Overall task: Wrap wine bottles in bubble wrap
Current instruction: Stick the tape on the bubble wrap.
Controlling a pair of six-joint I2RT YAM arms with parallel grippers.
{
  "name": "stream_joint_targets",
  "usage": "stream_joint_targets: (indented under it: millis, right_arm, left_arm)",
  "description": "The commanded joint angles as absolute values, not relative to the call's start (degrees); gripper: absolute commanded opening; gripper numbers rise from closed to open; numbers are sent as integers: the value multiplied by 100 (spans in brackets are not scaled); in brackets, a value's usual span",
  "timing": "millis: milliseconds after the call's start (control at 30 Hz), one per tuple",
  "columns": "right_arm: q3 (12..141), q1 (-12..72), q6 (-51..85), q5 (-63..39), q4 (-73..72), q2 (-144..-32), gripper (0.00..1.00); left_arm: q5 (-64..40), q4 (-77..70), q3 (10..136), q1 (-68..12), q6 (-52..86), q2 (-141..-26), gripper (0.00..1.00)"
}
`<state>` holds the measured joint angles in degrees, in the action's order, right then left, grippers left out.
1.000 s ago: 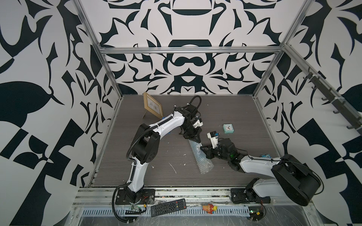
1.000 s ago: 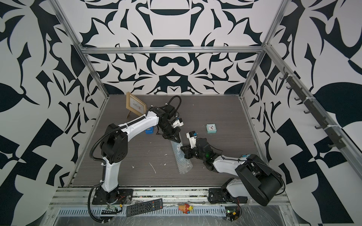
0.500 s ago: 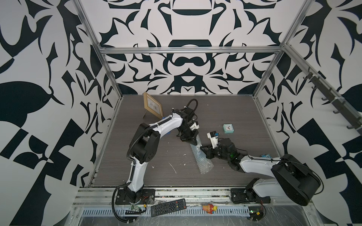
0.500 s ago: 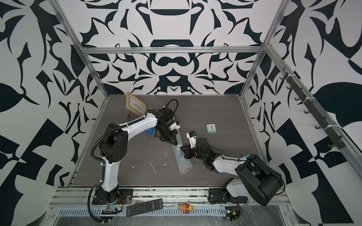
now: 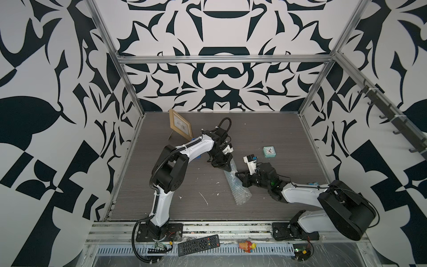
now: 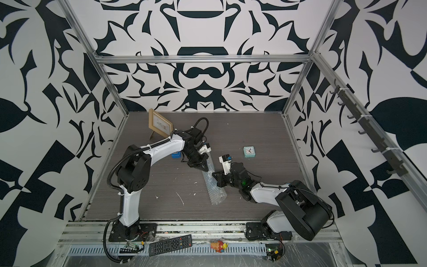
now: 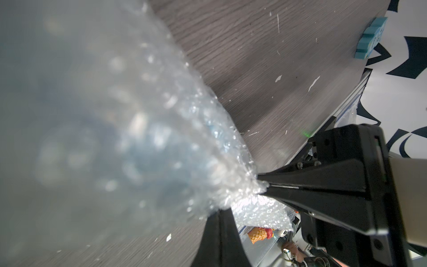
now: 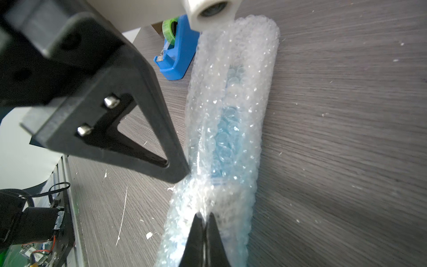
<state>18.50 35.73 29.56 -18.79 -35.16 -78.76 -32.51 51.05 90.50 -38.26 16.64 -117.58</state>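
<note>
The left pincer (image 5: 227, 168) is shut against the bubble wrap (image 8: 231, 69) and the right pincer clamps it, apparently to hold it rolled snug around the bottle (image 8: 225, 138).

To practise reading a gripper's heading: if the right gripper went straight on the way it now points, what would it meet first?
The bubble wrap, which the right gripper is pinching shut; the bottle rolled inside probably comes next.

Black-and-white patterned walls (image 5: 231, 30), grey woodgrain floor (image 5: 265, 129)
</note>
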Motion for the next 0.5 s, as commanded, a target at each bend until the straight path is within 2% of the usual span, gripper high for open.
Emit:
stream_joint_targets:
  millis: [0,233,467]
  right_arm:
    - [1687,3601,2889,-1610,-2435,-8190,0]
    - [1687,3601,2942,-1573,-2417,-8209,0]
    - [1722,3595,2953,-1539,-2270,-8178,0]
  left_arm:
    - [-3179,5132,8889,-3806,1733,-11698,0]
    - [-2937,5043,8738,-3810,1767,-11655,2]
    - [-2817,4807,8500,-3817,1815,-11451,25]
